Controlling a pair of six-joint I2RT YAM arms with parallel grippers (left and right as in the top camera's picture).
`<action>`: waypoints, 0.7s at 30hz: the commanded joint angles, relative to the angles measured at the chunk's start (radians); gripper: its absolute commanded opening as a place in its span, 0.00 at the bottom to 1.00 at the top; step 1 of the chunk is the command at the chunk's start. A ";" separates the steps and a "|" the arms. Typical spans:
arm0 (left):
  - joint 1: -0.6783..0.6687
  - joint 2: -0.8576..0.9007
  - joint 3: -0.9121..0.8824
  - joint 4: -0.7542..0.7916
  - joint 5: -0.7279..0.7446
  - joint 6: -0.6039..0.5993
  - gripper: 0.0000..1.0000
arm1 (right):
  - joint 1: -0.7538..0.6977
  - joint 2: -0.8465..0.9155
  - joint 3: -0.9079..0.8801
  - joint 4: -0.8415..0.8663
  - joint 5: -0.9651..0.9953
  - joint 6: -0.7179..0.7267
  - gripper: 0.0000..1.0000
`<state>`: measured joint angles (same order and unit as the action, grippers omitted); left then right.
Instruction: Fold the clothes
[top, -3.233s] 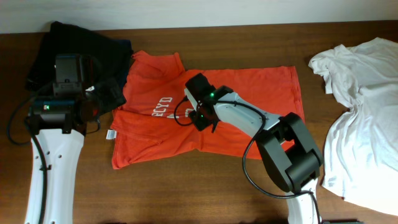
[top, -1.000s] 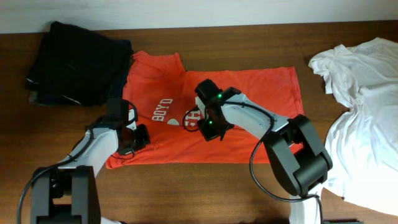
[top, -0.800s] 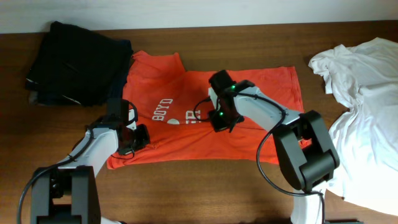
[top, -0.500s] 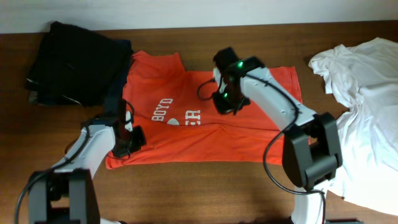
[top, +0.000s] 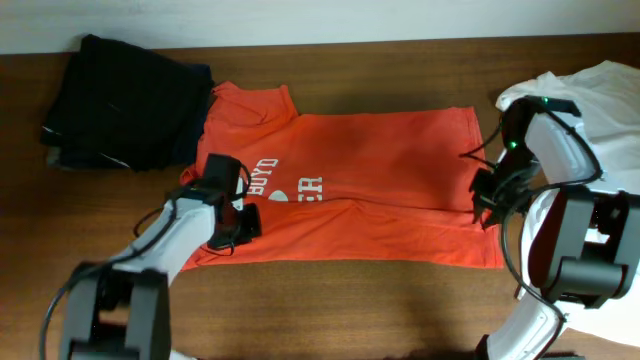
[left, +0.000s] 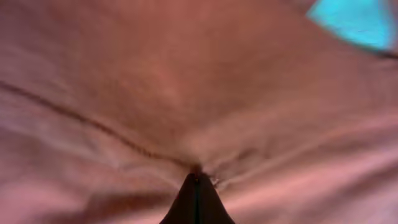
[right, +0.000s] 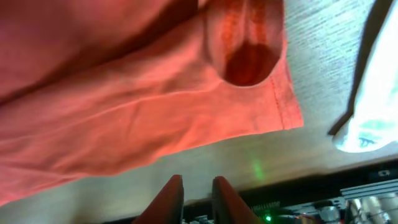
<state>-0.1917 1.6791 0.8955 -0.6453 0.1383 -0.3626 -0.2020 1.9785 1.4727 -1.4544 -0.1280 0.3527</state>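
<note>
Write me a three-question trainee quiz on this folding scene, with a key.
1. True or false: the white T-shirt lies flat and neatly folded.
2. Which claw is pinching the orange T-shirt? A. the left claw B. the right one C. both
3. In the overhead view, what colour is the pile of clothes to the left of the orange T-shirt?

Key: 1. False, it lies crumpled. 2. A. 3. Black.
</note>
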 joint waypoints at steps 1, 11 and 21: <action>-0.005 0.114 -0.011 0.012 -0.004 -0.010 0.00 | -0.082 -0.016 -0.054 0.019 0.009 0.031 0.22; -0.005 0.151 -0.011 0.032 -0.004 -0.010 0.01 | -0.123 -0.016 -0.082 0.086 0.080 0.058 0.29; -0.005 0.151 -0.011 0.031 -0.004 -0.002 0.00 | 0.007 -0.016 -0.084 0.167 0.135 0.158 0.49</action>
<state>-0.1905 1.7348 0.9230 -0.6529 0.1490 -0.3626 -0.2054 1.9781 1.3968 -1.2877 -0.0715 0.4965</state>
